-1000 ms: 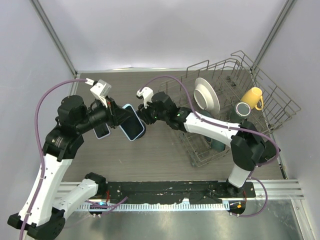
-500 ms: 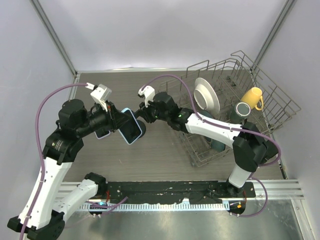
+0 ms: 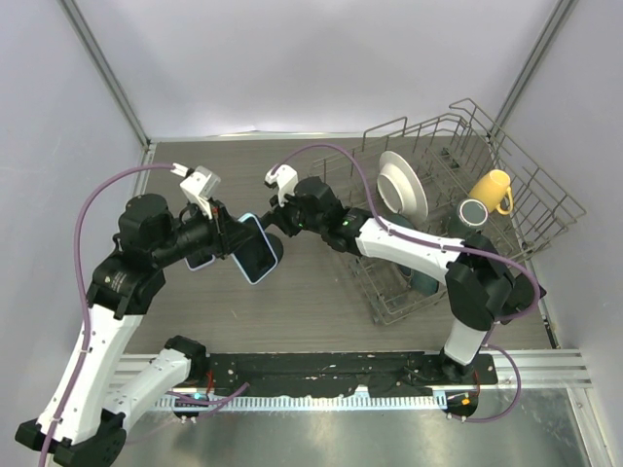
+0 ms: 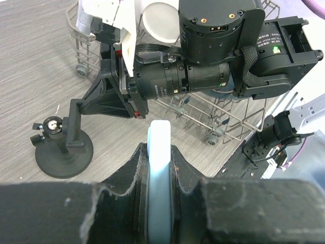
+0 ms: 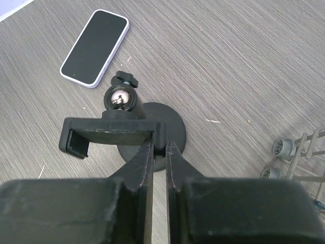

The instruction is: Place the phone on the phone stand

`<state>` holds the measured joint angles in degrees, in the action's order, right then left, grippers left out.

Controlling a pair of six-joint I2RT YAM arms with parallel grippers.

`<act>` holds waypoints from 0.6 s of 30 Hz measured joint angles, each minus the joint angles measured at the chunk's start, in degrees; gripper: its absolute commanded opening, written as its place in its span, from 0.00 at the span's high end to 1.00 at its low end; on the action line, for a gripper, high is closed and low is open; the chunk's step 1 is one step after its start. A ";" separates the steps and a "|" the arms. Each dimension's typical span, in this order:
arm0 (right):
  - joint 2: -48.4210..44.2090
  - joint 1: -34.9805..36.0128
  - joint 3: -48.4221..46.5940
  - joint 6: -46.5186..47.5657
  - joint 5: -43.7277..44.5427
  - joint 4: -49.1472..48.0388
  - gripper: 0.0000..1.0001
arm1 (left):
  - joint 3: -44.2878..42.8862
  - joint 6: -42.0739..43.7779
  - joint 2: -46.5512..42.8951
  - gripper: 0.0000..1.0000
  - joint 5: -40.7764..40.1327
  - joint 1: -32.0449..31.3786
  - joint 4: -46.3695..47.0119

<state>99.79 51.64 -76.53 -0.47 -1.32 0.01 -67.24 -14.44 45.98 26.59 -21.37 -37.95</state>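
Observation:
The phone [image 3: 255, 249], black screen in a pale blue case, is gripped by my left gripper [image 3: 234, 239] and held tilted in the air just left of the phone stand [image 3: 275, 249]. In the left wrist view the phone [image 4: 160, 147] shows edge-on between the fingers, with the stand [image 4: 63, 152] on the table to the left. My right gripper [image 3: 276, 222] is shut on the stand's clamp head. In the right wrist view the gripper [image 5: 159, 145] pinches the end of the clamp head [image 5: 111, 133] above the round base [image 5: 170, 127].
A second phone [image 5: 95, 47] lies flat on the table beyond the stand, under my left arm in the top view [image 3: 200, 259]. A wire dish rack [image 3: 526, 195] at the right holds a white plate [image 3: 401, 185], a yellow mug [image 3: 492, 190] and a dark cup [image 3: 473, 212].
My left gripper has kept the phone at about the same tilt and shifted it slightly toward the near side beside the stand. My right gripper has stayed on the clamp head.

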 measured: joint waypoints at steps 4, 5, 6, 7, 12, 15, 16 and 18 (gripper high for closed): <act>0.48 -0.04 -0.22 0.92 -0.09 -0.42 1.00 | 0.98 0.26 0.11 1.00 1.46 0.00 1.03; 0.57 -0.07 -0.26 1.18 -0.33 -0.52 1.00 | 1.33 0.57 0.44 1.00 2.91 0.00 1.84; 0.63 -0.11 -0.28 1.66 -0.70 -0.63 1.00 | 1.64 0.90 0.87 1.00 4.39 0.00 2.73; 0.66 -0.11 -0.28 2.10 -1.03 -0.76 1.00 | 2.03 1.42 1.42 1.00 6.21 0.00 4.11; 0.76 -1.55 -0.42 4.79 -5.92 -0.81 1.00 | 6.86 5.86 5.62 1.00 16.72 -0.07 16.15; 1.25 -3.06 -0.83 5.46 -9.97 -0.46 1.00 | 8.24 9.14 8.41 1.00 19.80 -0.42 19.06; 1.49 -3.50 -1.01 5.75 -11.52 -0.37 1.00 | 8.22 10.97 9.53 1.00 20.57 -0.52 19.43; 1.77 -4.42 -1.40 6.38 -14.51 0.02 1.00 | 7.56 16.92 12.96 1.00 21.70 -0.70 18.99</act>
<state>101.56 47.22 -77.93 5.91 -15.84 0.03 -59.68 2.48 58.94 48.29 -22.06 -18.96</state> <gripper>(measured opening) 0.103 0.183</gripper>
